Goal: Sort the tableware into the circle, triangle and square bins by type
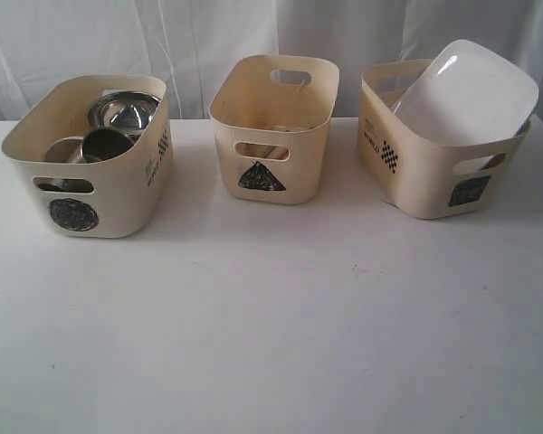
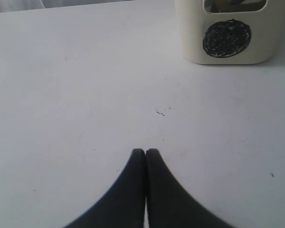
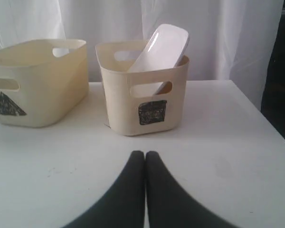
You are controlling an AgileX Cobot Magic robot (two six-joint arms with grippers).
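Evidently stiff, slick and breakable, the plate [image 1: 466, 90] leans in the square bin [image 1: 425, 181], best pinched at its raised rim; the left gripper [image 2: 145, 151] and right gripper [image 3: 145, 153] have jaws together, empty.

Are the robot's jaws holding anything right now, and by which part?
Nothing is held. The left gripper and the right gripper each have their jaws pressed together with nothing between them.
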